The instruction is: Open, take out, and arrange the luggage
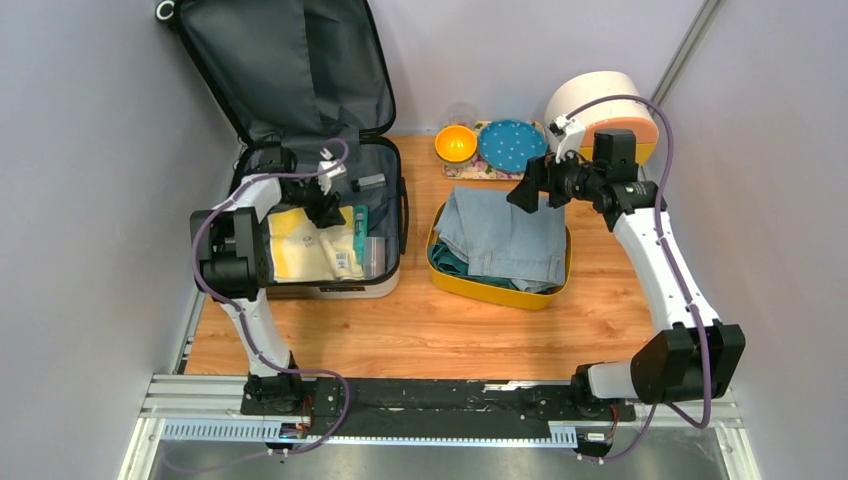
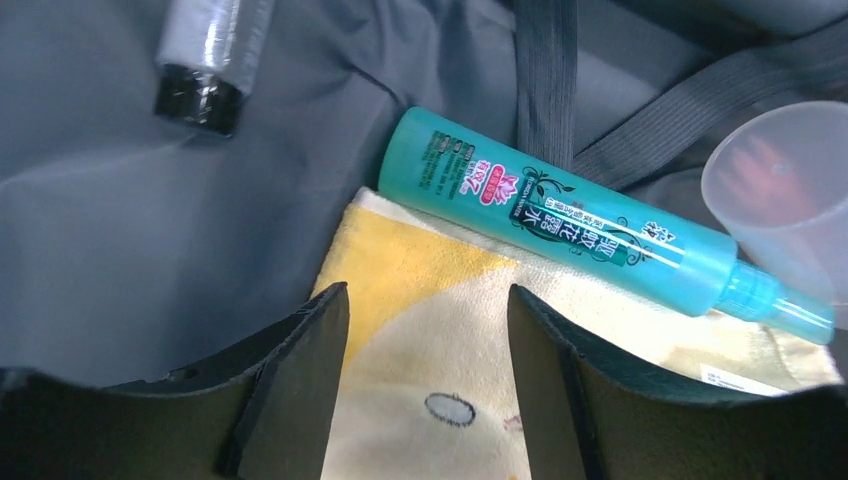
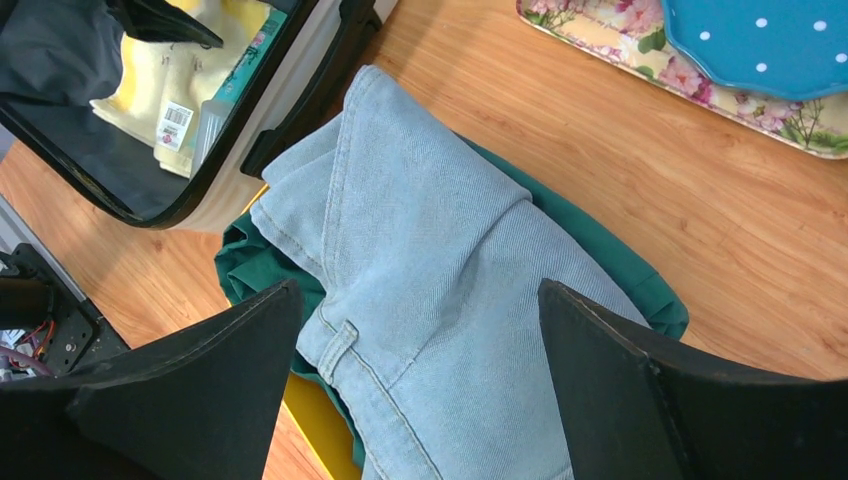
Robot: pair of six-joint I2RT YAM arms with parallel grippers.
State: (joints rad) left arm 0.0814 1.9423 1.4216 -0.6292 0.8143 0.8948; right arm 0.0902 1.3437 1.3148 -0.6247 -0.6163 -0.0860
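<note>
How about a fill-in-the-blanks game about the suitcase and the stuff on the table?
1. The suitcase on the table is ____, with its lid standing up.
2. The teal bottle rests partly on a ____ towel.
3. The right gripper hangs above the folded ____ in the yellow bin.
4. The blue plate is covered in little white ____.

Missing words: open, yellow, jeans, dots.
</note>
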